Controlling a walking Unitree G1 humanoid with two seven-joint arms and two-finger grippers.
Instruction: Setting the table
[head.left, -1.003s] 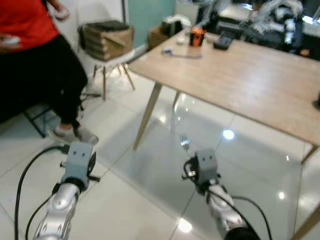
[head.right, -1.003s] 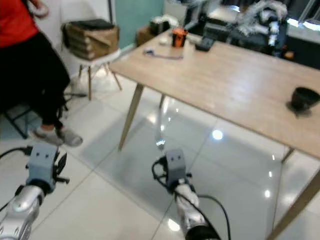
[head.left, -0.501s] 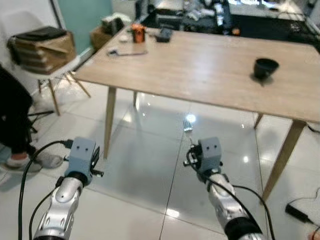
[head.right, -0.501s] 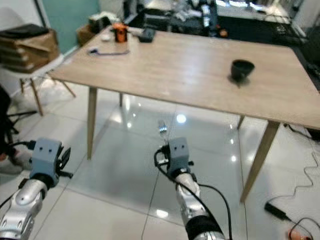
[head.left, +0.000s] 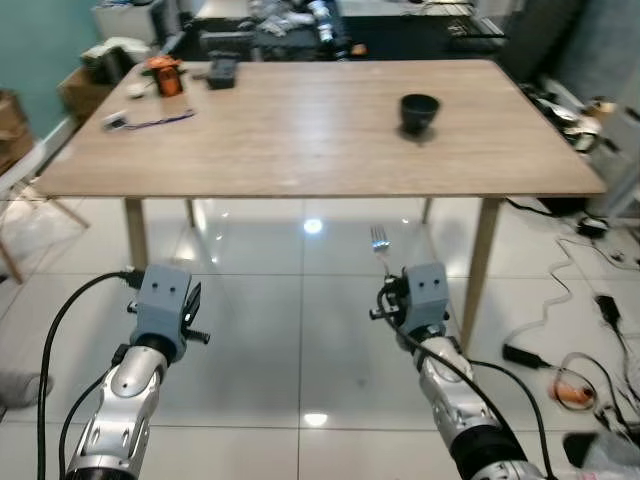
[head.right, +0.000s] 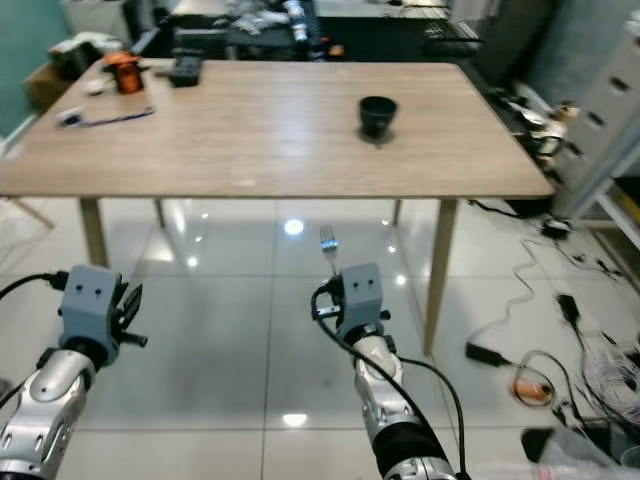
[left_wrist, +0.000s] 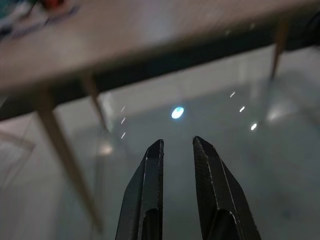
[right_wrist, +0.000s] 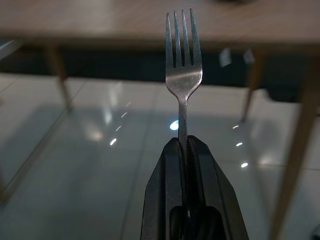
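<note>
Glossy white floor tiles (head.left: 270, 330) throw back the ceiling lights beneath both arms; the right end effector (right_wrist: 183, 146) hangs low over them, its two black fingers (right_wrist: 168, 165) pressed tight on the handle of a silver metal fork (right_wrist: 182, 75) that lies about level with its four tines pointing forward. From the head the same fork (head.left: 380, 243) shows just above the grey wrist housing; beyond it and higher stands the long light-wood worktop (head.left: 300, 130) on slanted legs, its near edge ahead of the fork's tines. Further out on that worktop, ahead of the right end effector and slightly to its right, sits a small black bowl (head.left: 419, 112); far off to the left near the back edge are an orange cup-like object (head.left: 165, 77), a dark flat device (head.left: 222, 71) and a thin blue cable (head.left: 150, 121). To the right of the right arm, on the floor past the worktop leg, lie black cables and a plug (head.left: 525, 355). The left end effector (left_wrist: 176, 146) is held out at the same low height well apart from the right one, its fingers (left_wrist: 152, 170) narrowly parted with nothing between them, pointing at the tiles under the worktop.
</note>
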